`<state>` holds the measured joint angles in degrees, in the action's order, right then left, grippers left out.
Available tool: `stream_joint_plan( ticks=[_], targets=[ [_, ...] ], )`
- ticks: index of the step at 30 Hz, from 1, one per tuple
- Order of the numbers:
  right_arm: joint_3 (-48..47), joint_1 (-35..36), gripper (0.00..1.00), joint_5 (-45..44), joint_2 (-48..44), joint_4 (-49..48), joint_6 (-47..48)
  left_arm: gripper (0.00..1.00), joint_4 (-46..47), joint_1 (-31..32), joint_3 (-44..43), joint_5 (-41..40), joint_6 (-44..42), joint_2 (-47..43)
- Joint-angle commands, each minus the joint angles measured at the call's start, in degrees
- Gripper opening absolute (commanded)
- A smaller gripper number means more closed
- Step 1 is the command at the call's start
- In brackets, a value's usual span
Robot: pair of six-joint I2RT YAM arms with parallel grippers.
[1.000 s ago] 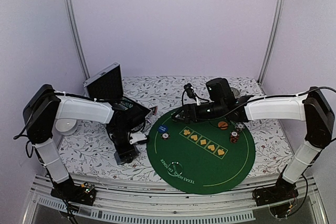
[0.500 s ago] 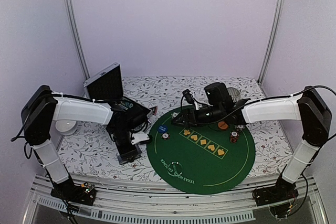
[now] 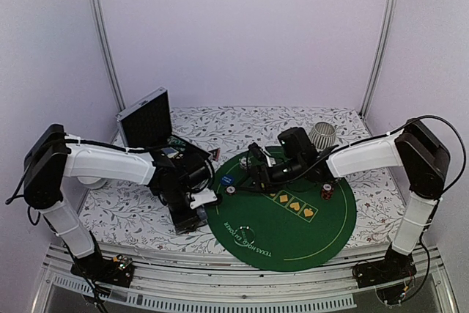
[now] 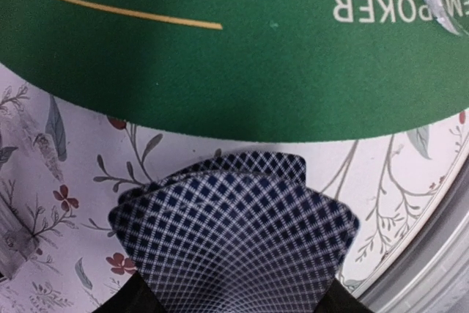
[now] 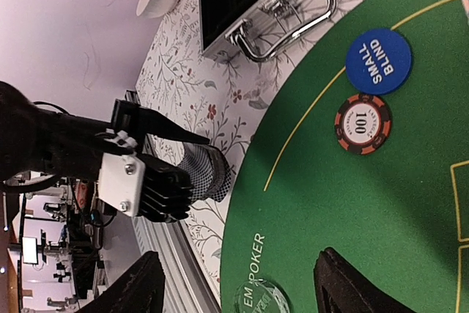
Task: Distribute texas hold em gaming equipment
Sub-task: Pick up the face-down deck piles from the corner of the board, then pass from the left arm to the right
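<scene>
Moved: left gripper (image 3: 189,214), fingers clenched on playing cards (image 4: 234,240), nearer green mat (image 3: 293,236). Right gripper (image 5: 238,265) fingers released, empty. Chip (image 5: 363,123), blind disc (image 5: 378,61) laid; cards apparently undealt.

**Lighting and picture quality**

Top view: even, diffuse light with no hard shadows. There is faint soft shade under the arms on the tabletop (image 3: 124,214), and detail is slightly soft overall.
Left wrist: playing cards (image 4: 234,240) crisp at close range, bottom corners dark.
Right wrist: green mat (image 5: 381,203) saturated, chip (image 5: 363,123) print legible. Own fingers (image 5: 359,284) dark and out of focus; wall washed out.
</scene>
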<state>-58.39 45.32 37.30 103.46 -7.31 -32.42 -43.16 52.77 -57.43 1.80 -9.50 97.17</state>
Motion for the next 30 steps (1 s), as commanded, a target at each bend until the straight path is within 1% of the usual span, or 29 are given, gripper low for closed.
stream_joint_plan(
  ticks=[1, 7, 11, 16, 18, 24, 30],
  targets=[
    [-3.1, 1.7, 0.72, 4.2, 4.5, -1.2, -1.8, 0.39, 3.1, 1.6, 1.0, -0.4, 2.4, -2.2],
    [-6.2, 3.3, 0.69, 7.8, 9.6, -4.5, -5.9, 0.38, 4.0, 3.4, 1.4, -1.2, 4.2, -3.1],
    [-10.0, 4.3, 0.69, 9.3, 14.2, -4.5, -7.9, 0.38, 6.1, 3.6, 2.5, -1.8, 4.4, -4.4],
    [-13.3, 4.9, 0.69, 10.2, 18.5, -5.4, -10.7, 0.38, 6.2, 3.7, 2.8, -2.6, 4.8, -5.5],
    [-14.0, 5.1, 0.69, 11.1, 19.3, -5.8, -11.2, 0.38, 6.3, 3.7, 3.0, -2.5, 4.9, -6.0],
    [-11.4, 4.8, 0.69, 11.1, 17.8, -8.4, -13.1, 0.38, 6.5, 3.8, 3.2, -2.7, 5.2, -7.4],
    [-12.3, 5.4, 0.7, 15.1, 20.8, -15.5, -18.6, 0.37, 7.2, 3.8, 3.5, -3.4, 5.1, -8.8]
  ],
)
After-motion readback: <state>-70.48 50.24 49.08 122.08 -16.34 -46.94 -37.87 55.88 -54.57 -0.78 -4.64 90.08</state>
